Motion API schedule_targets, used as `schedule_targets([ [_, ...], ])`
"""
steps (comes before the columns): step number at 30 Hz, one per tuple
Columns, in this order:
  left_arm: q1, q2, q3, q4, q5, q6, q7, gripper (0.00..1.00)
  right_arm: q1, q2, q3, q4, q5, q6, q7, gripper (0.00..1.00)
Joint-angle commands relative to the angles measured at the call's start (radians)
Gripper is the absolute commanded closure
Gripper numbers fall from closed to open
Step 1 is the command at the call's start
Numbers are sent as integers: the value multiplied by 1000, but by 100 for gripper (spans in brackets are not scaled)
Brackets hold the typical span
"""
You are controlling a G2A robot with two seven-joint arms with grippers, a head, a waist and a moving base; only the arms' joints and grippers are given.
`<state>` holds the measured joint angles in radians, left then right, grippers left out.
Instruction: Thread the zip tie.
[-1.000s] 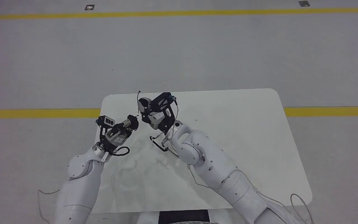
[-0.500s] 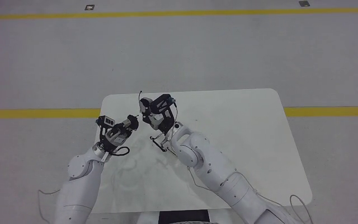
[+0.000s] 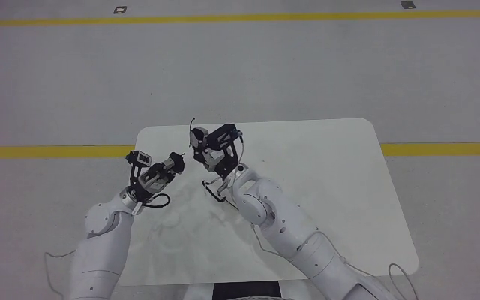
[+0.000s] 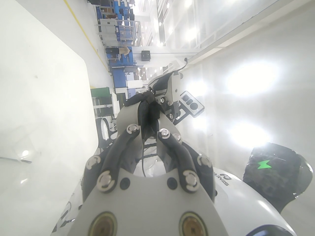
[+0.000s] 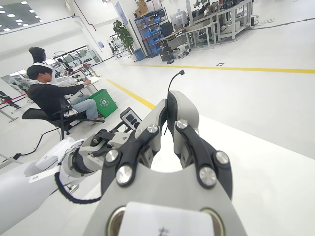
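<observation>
The zip tie (image 5: pixel 169 88) is being clamped by the right end effector (image 3: pixel 197 137), left of centre in the top view. A black strand (image 4: pixel 142 158) is being pinched by the left end effector (image 4: pixel 147 100).

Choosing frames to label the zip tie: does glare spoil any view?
Left wrist view: bright lights flare white behind the left gripper, leaving its pads a dark mass. Right wrist view: evenly lit, zip tie plain against the floor. Top view: no glare.

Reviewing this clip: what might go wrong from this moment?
The thin black plastic zip tie sticks out curved past the shut right hand, so its head may flex away during threading. The left hand sits close by in the top view; the two might bump.
</observation>
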<state>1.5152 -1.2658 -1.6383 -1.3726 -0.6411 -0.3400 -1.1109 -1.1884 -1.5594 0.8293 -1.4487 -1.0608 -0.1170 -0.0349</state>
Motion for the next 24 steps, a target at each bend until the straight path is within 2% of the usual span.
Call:
schedule_targets([
  [1,-6,-6,-9,12,-11,0,-20,100,-1,0,4,-2,6,-10,4,100],
  [4,-17,-16,-23,23,-7,0,-55,100,-1,1,7,-3,5,-13,3,100],
  [24,-17,-16,-23,23,-7,0,-55,100,-17,-3,-12,-21,-17,-34,-7,100],
])
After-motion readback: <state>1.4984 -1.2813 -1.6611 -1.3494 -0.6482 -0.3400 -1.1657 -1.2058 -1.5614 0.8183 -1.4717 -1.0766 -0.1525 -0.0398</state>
